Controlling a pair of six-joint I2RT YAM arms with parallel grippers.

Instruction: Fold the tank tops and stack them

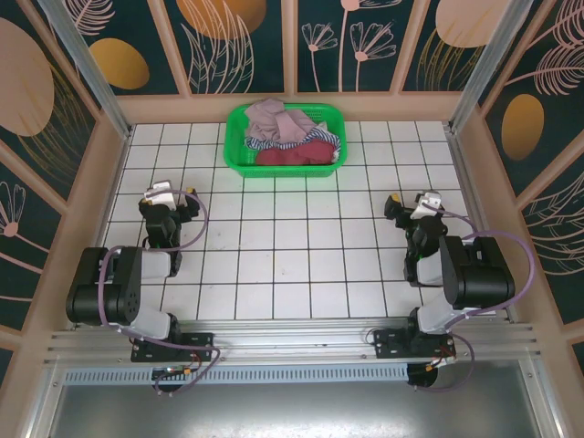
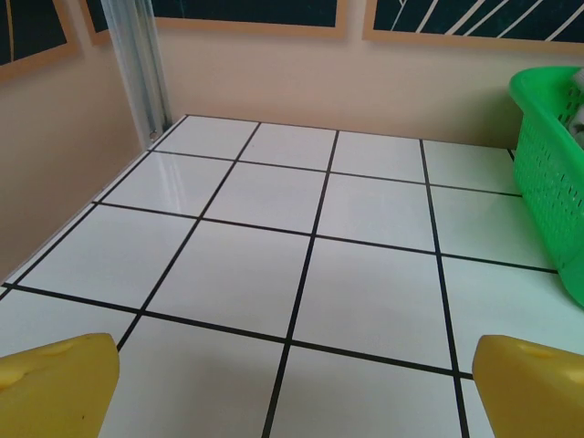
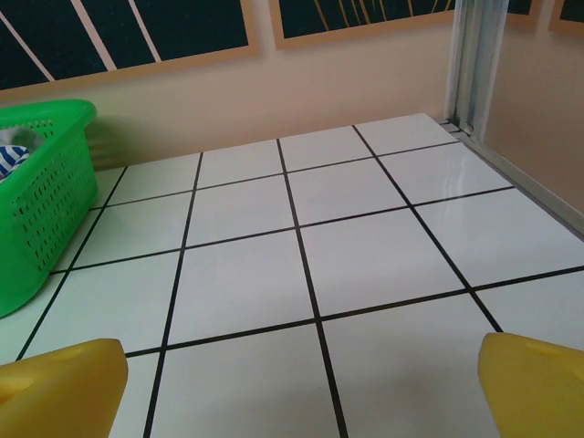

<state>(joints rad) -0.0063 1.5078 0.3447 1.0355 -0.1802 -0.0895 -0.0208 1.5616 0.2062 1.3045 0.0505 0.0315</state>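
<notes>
The three tank tops lie crumpled in a green basket (image 1: 234, 146) at the back middle of the table: the mauve-pink one (image 1: 272, 116) on top at the rear, the navy-and-white striped one (image 1: 294, 140) in the middle, the maroon one (image 1: 290, 156) at the front. My left gripper (image 1: 170, 193) hovers over the left side of the table, open, its yellow fingertips (image 2: 55, 385) wide apart with only tiles between them. My right gripper (image 1: 416, 203) mirrors it on the right, also open, with its yellow fingertips (image 3: 538, 383) spread over bare tiles. Both grippers are well short of the basket.
The table is white tile with black grid lines, walled by beige panels and aluminium posts (image 2: 137, 64). The basket's perforated wall (image 2: 552, 182) stands at the right edge of the left wrist view. At the left of the right wrist view is the same basket (image 3: 46, 201), a bit of striped cloth (image 3: 9, 160) inside.
</notes>
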